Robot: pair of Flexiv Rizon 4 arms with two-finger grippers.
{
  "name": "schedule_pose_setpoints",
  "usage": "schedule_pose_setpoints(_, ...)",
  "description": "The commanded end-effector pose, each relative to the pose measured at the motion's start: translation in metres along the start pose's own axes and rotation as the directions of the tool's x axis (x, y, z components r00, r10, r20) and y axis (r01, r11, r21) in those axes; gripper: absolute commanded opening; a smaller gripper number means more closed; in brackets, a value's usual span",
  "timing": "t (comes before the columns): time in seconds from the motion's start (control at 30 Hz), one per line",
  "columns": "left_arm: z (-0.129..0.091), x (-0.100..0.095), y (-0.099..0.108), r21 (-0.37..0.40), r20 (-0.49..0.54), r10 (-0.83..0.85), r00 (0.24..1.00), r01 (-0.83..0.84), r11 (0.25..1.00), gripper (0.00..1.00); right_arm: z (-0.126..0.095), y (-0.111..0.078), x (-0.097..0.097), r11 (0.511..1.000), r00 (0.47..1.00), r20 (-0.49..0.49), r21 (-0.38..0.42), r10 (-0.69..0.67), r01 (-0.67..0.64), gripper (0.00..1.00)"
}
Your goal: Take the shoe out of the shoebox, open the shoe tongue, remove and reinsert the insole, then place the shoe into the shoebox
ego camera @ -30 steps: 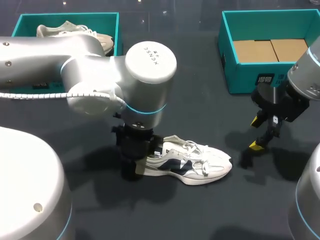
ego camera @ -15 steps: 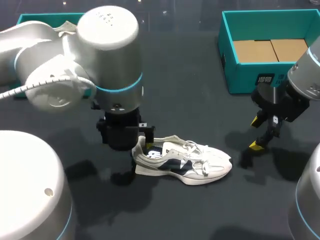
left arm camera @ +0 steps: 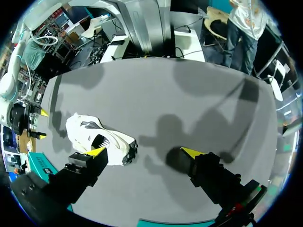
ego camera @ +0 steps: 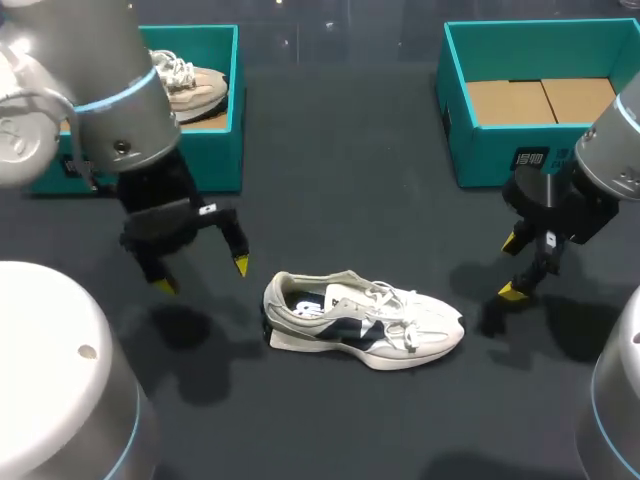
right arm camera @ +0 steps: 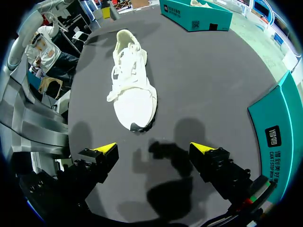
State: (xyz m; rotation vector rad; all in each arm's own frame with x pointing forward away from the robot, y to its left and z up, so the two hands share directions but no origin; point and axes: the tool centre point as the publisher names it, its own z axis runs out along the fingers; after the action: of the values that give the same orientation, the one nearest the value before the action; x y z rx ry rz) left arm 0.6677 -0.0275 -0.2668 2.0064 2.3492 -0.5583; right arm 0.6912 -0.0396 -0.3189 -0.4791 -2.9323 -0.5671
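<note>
A dark counter [ego camera: 380, 180] carries two teal shoeboxes at its far side. The left fingers [ego camera: 241, 265] are spread wide and hold nothing; they hang just left of the shoe's [ego camera: 365, 325] heel, clear of it. In the left wrist view these fingers [left arm camera: 97, 151] frame bare counter, with the shoe [left arm camera: 94, 139] beside one tip. The right fingers [ego camera: 512, 291] are also wide apart and empty, to the right of the toe and apart from it; in their own view [right arm camera: 201, 148] the shoe [right arm camera: 132, 85] lies ahead, toe nearest.

The shoe sits on its sole in the near middle, outside both boxes, heel left and toe right. It is a white low trainer with dark blue side panels and white laces; its lining looks dark, though this is hard to make out. The left shoebox [ego camera: 225, 120] holds a second pale shoe [ego camera: 185, 80]. The right shoebox [ego camera: 500, 155] shows only a brown cardboard floor [ego camera: 540, 100].
</note>
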Motion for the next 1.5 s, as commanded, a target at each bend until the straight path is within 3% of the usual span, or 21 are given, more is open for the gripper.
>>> schedule_pose_setpoints(0.03,0.0,0.016,-0.001,-0.005,0.23,0.003,0.973,-0.002,1.0,1.0,0.0,0.0,0.001,1.0,1.0,0.002,0.001,0.0,0.0,1.0)
schedule_pose_setpoints(0.17,0.002,0.019,0.003,0.012,0.251,-0.064,0.966,0.063,0.998,1.0,0.0,0.0,0.001,1.0,1.0,0.002,0.001,0.0,0.0,1.0)
schedule_pose_setpoints(0.37,0.009,0.052,0.027,0.266,0.374,-0.334,0.865,0.245,0.932,1.0,0.0,0.0,0.001,1.0,1.0,0.002,0.001,0.0,0.0,1.0)
schedule_pose_setpoints(0.47,0.012,0.065,0.037,0.422,0.407,-0.471,0.783,0.296,0.857,1.0,0.0,0.0,0.001,1.0,1.0,0.002,0.001,0.0,0.0,1.0)
schedule_pose_setpoints(0.53,0.017,0.071,0.04,0.396,0.415,-0.59,0.693,0.446,0.803,1.0,0.0,0.0,0.001,1.0,1.0,0.002,0.001,0.0,0.0,1.0)
schedule_pose_setpoints(0.9,0.017,0.071,0.04,0.396,0.415,-0.59,0.693,0.446,0.803,1.0,0.0,0.0,0.001,1.0,1.0,0.002,0.001,0.0,0.0,1.0)
schedule_pose_setpoints(1.03,0.027,0.067,0.045,0.542,0.353,-0.734,0.581,0.512,0.666,1.0,0.0,0.0,0.001,1.0,1.0,0.002,0.001,0.0,0.0,1.0)
schedule_pose_setpoints(1.2,0.041,0.072,0.046,0.649,0.295,-0.813,0.501,0.52,0.556,1.0,0.0,0.0,0.001,1.0,1.0,0.002,0.001,0.0,0.0,1.0)
schedule_pose_setpoints(1.27,0.046,0.073,0.048,0.692,0.245,-0.854,0.459,0.534,0.485,1.0,0.0,0.0,0.001,1.0,1.0,0.002,0.001,0.0,0.0,1.0)
schedule_pose_setpoints(1.3,0.048,0.073,0.052,0.699,0.208,-0.897,0.39,0.582,0.415,1.0,0.0,0.0,0.001,1.0,1.0,0.002,0.001,0.0,0.0,1.0)
schedule_pose_setpoints(1.5,0.048,0.073,0.052,0.699,0.208,-0.897,0.39,0.582,0.415,1.0,0.0,0.0,0.001,1.0,1.0,0.002,0.001,0.0,0.0,1.0)
